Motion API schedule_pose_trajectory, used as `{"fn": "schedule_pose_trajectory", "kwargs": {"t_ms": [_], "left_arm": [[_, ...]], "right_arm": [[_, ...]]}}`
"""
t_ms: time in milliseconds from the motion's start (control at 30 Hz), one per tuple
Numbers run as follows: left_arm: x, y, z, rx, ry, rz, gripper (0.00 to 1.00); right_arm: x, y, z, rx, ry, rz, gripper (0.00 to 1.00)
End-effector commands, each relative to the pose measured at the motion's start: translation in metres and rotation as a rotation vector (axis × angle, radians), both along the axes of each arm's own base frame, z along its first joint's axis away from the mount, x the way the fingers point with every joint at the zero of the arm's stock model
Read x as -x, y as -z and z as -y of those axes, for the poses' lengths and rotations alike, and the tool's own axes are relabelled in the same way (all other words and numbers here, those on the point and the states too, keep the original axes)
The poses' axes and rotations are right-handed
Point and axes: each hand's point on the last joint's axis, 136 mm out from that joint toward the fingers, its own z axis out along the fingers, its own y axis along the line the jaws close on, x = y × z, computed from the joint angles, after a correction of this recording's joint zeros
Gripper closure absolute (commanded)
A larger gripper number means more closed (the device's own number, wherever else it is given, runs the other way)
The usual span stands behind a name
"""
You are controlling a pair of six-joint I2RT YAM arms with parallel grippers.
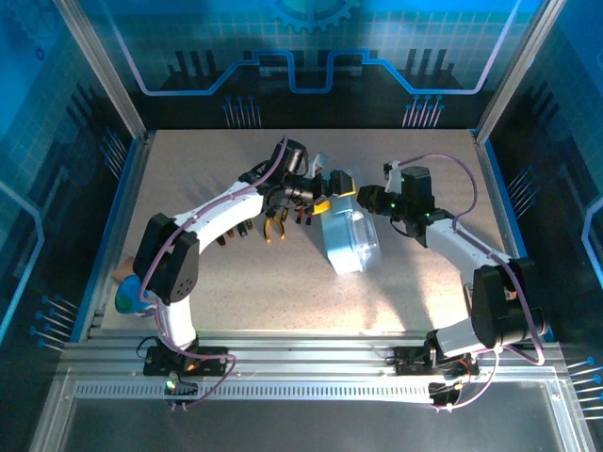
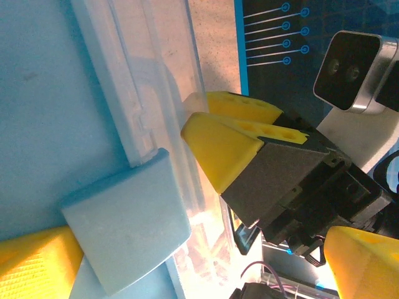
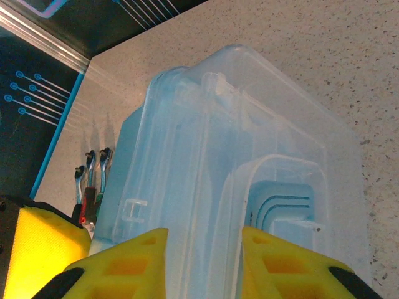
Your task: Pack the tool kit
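Observation:
The translucent light-blue case lies in the middle of the table, its clear lid on the right side. My right gripper is at its far end, and its yellow fingers are closing on the lid's edge. My left gripper hovers over the same end, wide open with nothing held, and the case's blue latch lies between its fingertips. The right gripper's fingers meet the case's rim in the left wrist view. Orange-handled pliers and slim screwdrivers lie left of the case.
A round blue object with a tan piece sits at the table's left edge beside the left arm's base. Blue walls enclose the table on three sides. Bare tabletop lies in front of the case.

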Motion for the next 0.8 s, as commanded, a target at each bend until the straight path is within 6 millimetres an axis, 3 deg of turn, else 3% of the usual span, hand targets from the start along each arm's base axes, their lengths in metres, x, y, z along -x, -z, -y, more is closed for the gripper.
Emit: {"fn": "schedule_pose_trajectory", "kwargs": {"t_ms": [0, 233, 767], "left_arm": [[0.001, -0.002, 0.025, 0.071, 0.056, 0.021, 0.01], [0.005, -0.001, 0.041, 0.262, 0.132, 0.037, 0.01], [-0.004, -0.004, 0.023, 0.327, 0.093, 0.093, 0.01]], "right_arm": [[0.044, 0.042, -0.033, -0.031, -0.138, -0.182, 0.71], [0.043, 0.048, -0.040, -0.040, -0.156, -0.202, 0.73], [0.041, 0.054, -0.030, 0.016, -0.124, -0.219, 0.73]]}}
